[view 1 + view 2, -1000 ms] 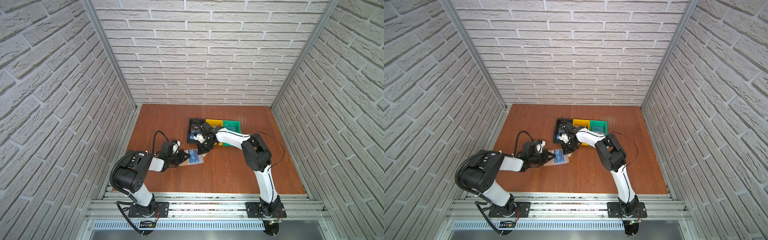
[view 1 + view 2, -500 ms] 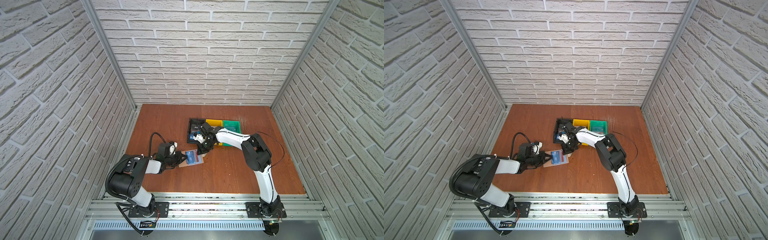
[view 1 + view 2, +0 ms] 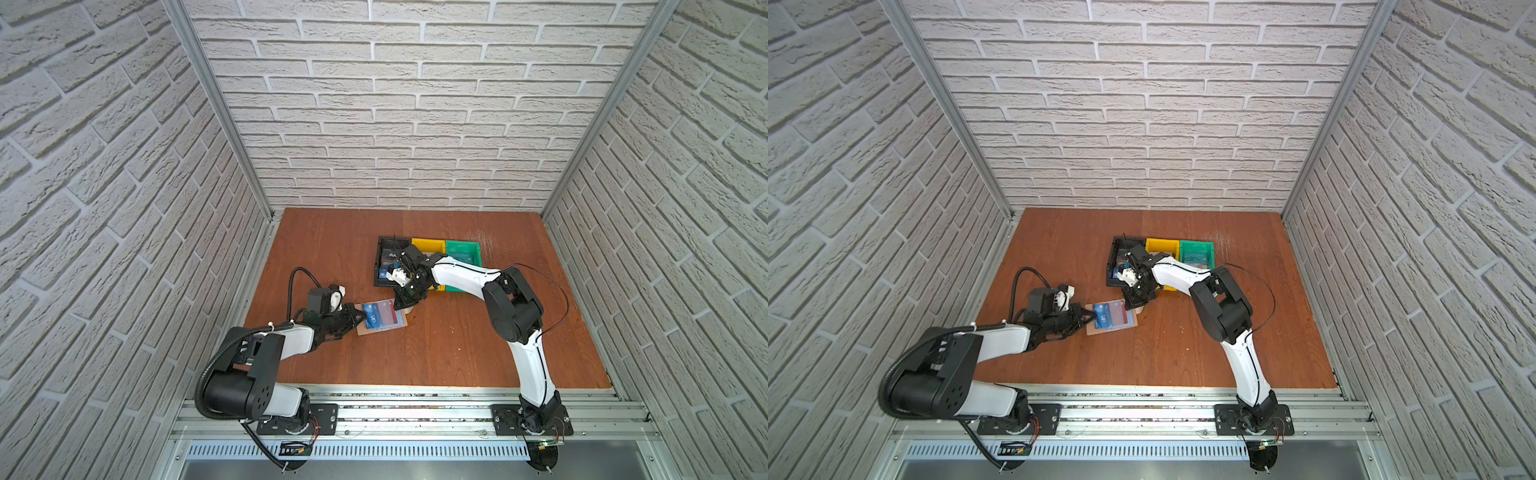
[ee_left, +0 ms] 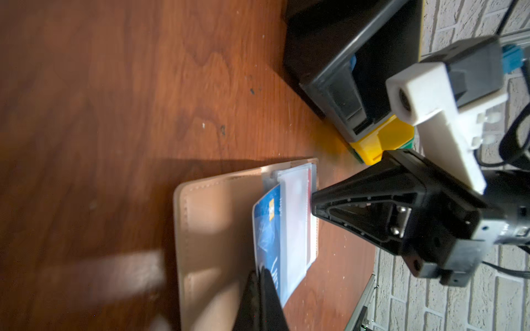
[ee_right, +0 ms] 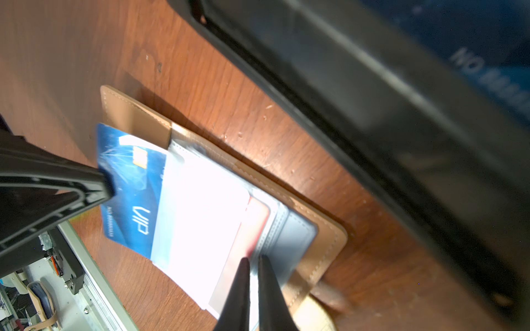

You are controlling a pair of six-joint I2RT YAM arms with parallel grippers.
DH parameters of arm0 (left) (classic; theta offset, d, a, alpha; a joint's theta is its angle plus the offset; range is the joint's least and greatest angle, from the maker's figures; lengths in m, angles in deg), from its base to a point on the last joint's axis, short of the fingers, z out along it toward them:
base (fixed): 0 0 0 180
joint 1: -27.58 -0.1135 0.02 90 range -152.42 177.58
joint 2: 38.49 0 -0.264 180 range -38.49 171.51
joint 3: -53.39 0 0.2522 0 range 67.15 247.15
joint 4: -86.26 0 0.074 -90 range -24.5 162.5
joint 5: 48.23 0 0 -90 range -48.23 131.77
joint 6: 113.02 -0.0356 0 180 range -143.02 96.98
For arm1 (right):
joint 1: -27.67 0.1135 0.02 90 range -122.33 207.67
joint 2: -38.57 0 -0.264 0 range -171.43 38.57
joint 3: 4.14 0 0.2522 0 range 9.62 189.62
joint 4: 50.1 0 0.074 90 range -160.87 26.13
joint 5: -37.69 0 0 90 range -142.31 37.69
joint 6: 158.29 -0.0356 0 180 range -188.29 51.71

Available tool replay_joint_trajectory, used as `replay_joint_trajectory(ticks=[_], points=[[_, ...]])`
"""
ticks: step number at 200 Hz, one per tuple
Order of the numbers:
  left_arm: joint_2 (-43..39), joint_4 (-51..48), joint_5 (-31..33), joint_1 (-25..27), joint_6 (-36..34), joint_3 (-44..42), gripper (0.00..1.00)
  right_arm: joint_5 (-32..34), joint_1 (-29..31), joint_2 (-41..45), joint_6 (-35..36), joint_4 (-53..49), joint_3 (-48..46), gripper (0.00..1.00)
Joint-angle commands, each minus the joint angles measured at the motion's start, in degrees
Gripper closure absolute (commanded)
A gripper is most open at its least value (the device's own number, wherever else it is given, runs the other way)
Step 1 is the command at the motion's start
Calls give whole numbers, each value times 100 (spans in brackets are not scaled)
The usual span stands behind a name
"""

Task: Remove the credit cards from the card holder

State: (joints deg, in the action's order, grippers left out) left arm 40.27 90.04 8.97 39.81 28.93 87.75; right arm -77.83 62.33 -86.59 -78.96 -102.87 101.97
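My left gripper (image 3: 360, 319) lay low over the brown wooden table (image 3: 436, 349), its jaws pressed together on the edge of the blue plastic "VIP" credit card (image 5: 129, 197). That card stuck partly out of a clear plastic sleeve (image 5: 200, 206). The tan leatherette card holder (image 5: 134, 117) lay open and flat on the table between my two grippers, with a dark red card (image 5: 258, 220) in a sleeve further along. My right gripper (image 5: 253, 259) stood at the holder's opposite side, jaws almost together, pinching the edge of the clear sleeves. Just behind it stood a black plastic bin (image 3: 378, 264) with blue cards inside. Next came a yellow plastic bin (image 3: 428, 245) and a green plastic bin (image 3: 462, 242), the three touching in a row.
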Motion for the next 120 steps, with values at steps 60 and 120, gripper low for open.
replay_joint_trajectory(ticks=[60,120], points=[[-1573,-1886,485,-151,-189,318,100,-863,-1,605,201,-604,362,82],[-1877,-774,63,-98,231,441,100,-2316,-315,728,692,-1164,829,64]])
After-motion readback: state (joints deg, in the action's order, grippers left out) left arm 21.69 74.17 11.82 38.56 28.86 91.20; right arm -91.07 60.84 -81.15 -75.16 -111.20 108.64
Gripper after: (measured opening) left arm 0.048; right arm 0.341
